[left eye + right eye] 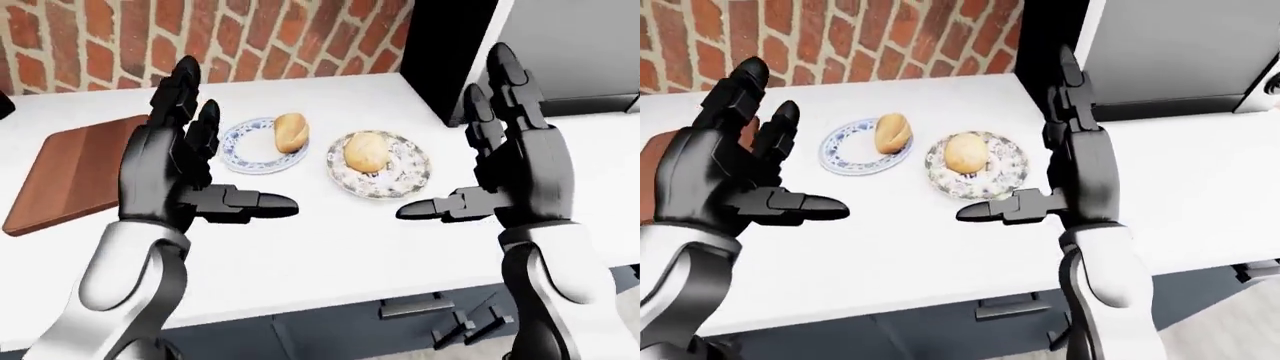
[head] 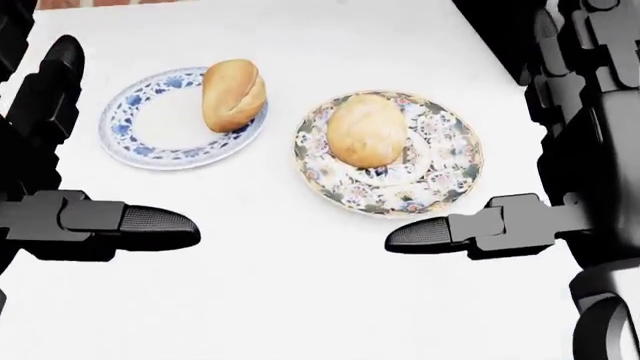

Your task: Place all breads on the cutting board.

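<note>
Two breads lie on the white counter. A long roll [image 2: 233,94] rests on a blue-patterned plate [image 2: 140,131]. A round roll [image 2: 366,129] sits on a floral plate [image 2: 440,169] to its right. A brown cutting board [image 1: 75,169] lies at the left of the left-eye view, with nothing on it. My left hand [image 1: 185,161] is open and empty, raised between the board and the blue plate. My right hand [image 1: 500,161] is open and empty, raised to the right of the floral plate. Both thumbs point inward.
A red brick wall [image 1: 200,37] runs along the top. A dark tall appliance [image 1: 450,45] and a grey cabinet [image 1: 580,45] stand at the upper right. Drawer handles [image 1: 415,306] show under the counter's near edge.
</note>
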Controlling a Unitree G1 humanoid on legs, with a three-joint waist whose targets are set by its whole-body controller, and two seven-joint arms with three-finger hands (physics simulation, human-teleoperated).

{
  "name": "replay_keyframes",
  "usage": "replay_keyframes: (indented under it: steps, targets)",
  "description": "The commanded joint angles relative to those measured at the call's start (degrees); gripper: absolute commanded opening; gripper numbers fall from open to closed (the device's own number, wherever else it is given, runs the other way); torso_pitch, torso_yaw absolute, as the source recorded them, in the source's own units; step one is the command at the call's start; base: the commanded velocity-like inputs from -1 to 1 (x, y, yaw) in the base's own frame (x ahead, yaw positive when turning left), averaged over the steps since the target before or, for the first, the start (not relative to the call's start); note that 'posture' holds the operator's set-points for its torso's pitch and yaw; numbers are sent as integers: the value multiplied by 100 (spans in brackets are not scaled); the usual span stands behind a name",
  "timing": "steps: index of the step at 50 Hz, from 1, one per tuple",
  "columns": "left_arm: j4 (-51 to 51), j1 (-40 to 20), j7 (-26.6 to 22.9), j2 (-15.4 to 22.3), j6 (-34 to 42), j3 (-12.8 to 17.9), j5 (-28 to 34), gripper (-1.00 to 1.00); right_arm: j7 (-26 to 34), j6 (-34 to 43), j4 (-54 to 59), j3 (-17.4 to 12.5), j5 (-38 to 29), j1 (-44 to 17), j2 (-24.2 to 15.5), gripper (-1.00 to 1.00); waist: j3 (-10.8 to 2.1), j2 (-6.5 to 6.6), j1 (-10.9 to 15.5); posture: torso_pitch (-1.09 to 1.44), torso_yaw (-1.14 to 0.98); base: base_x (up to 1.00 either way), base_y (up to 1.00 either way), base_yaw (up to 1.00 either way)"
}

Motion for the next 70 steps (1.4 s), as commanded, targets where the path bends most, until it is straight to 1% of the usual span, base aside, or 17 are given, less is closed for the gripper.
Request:
replay_keyframes:
  steps: [1,3,5,8,9,11,13,23,25,35,40,45,50,53,66,68,70]
  targets:
    - [-119,-101,31,84,-160,75,-93,100,42,-49,-112,44,-65,-119,-7,100,-40,-47,15,0,0,0,0,0]
    - [-109,-89,47,138,-176,107,-152,100,84,20,-153,93,-123,-155,0,100,-55,-38,23,0,0,0,0,0]
    - [-88,-125,71,185,-157,152,-221,100,131,76,-201,104,-173,-182,-6,100,-98,83,23,0,0,0,0,0]
    - [-38,-118,80,269,-231,131,-257,100,214,268,-325,135,-266,-260,-46,100,-227,495,4,0,0,0,0,0]
    - [-75,-149,101,278,-173,159,-303,100,239,310,-350,149,-315,-279,-55,100,-165,246,26,0,0,0,0,0]
    - [-115,-189,151,296,-109,191,-378,100,304,510,-418,192,-422,-381,-98,100,-265,280,62,0,0,0,0,0]
    - [-129,-189,180,322,-103,223,-441,100,366,691,-489,238,-552,-464,-135,100,-234,240,91,0,0,0,0,0]
    - [-282,-298,445,460,116,427,-922,100,860,1822,-757,371,-1372,-949,-432,100,-173,224,151,0,0,0,0,0]
    - [-264,-307,509,493,100,426,-998,100,1000,2052,-614,485,-1543,-984,-533,100,-160,233,152,0,0,0,0,0]
    - [-251,-229,732,575,78,396,-1413,100,1475,1875,716,491,-2085,-1827,-523,100,-163,295,149,0,0,0,0,0]
    - [-173,-231,816,650,3,440,-1539,100,1700,1712,1339,689,-2398,-2144,-454,100,-166,304,150,0,0,0,0,0]
    - [-107,-167,890,715,-138,386,-1600,100,1918,1366,1727,806,-2749,-2134,-290,100,-182,299,160,0,0,0,0,0]
    - [-94,-169,928,759,-201,369,-1578,100,1981,1009,2116,773,-3088,-2103,-140,100,-205,303,170,0,0,0,0,0]
    - [-119,-154,940,824,-289,307,-1480,100,1992,890,2311,664,-3145,-2151,-51,100,-219,303,174,0,0,0,0,0]
    - [-148,-183,913,767,-205,404,-1535,100,1909,534,2895,615,-3224,-2264,30,100,-250,314,170,0,0,0,0,0]
    - [-159,-186,937,768,-192,438,-1580,100,1889,488,2947,624,-3234,-2265,31,91,-247,317,169,0,0,0,0,0]
    - [-153,-198,975,771,-183,469,-1645,100,1857,421,3010,611,-3226,-2247,38,69,-247,312,160,0,0,0,0,0]
